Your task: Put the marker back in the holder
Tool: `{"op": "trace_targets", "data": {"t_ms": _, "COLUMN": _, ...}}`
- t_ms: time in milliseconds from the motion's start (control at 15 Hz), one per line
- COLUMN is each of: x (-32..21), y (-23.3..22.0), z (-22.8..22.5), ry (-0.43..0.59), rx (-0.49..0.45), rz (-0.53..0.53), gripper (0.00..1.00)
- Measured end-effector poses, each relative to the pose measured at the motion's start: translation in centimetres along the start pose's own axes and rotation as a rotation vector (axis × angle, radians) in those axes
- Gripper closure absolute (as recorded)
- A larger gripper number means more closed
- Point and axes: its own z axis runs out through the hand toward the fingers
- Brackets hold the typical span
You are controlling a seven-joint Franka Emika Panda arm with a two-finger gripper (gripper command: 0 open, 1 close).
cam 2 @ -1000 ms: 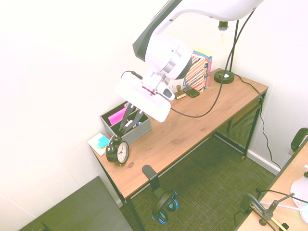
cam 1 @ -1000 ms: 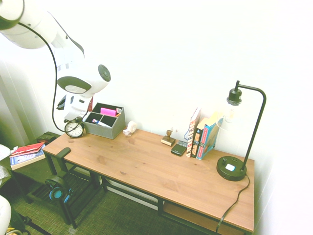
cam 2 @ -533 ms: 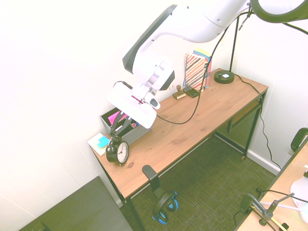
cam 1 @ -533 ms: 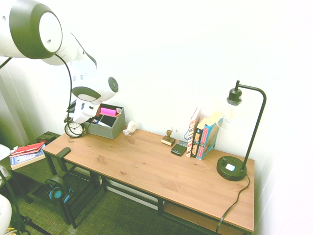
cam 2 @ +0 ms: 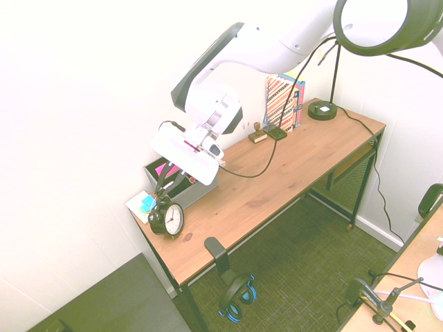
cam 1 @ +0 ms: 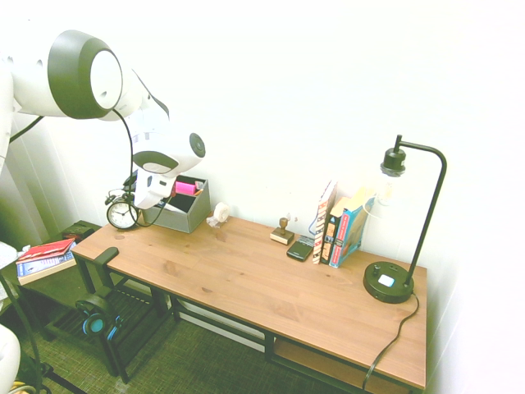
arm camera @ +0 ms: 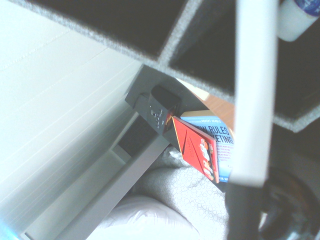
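Note:
The grey holder (cam 1: 187, 212) stands at the desk's back left corner, beside the round black alarm clock (cam 1: 123, 214). My gripper (cam 2: 168, 185) hangs over the holder (cam 2: 199, 191) at the end nearest the clock (cam 2: 166, 216), with its dark fingers reaching down to the rim. The marker (arm camera: 255, 95) fills the wrist view as a white barrel with a dark end toward the picture's bottom, crossing the holder's grey inner walls (arm camera: 172, 42). The gripper appears shut on it. From outside, the marker is hidden behind the hand and fingers.
A pink pad (cam 1: 184, 188) and another pen with blue on it (arm camera: 300, 15) sit in the holder. Sticky notes (cam 2: 146, 203) lie behind the clock. On the desk are a white tape dispenser, a stamp (cam 1: 282, 232), a phone (cam 1: 299, 248), books (cam 1: 340, 226) and a lamp (cam 1: 392, 281).
The hand has swung toward the clock end of the holder and come lower, so its fingers now reach the holder's rim. The clock on the desk has shifted slightly.

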Motion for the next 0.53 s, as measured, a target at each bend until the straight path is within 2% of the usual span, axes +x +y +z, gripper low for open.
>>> {"op": "trace_targets", "data": {"t_ms": 333, "x": 0.9, "y": -0.9, "z": -1.1, "ry": 0.006, "rx": 0.007, "rz": -0.001, "gripper": 0.00}}
{"op": "trace_targets", "data": {"t_ms": 533, "x": -1.9, "y": -1.1, "z": -3.1, "ry": 0.054, "rx": -0.026, "rz": -0.126, "gripper": 0.00}}
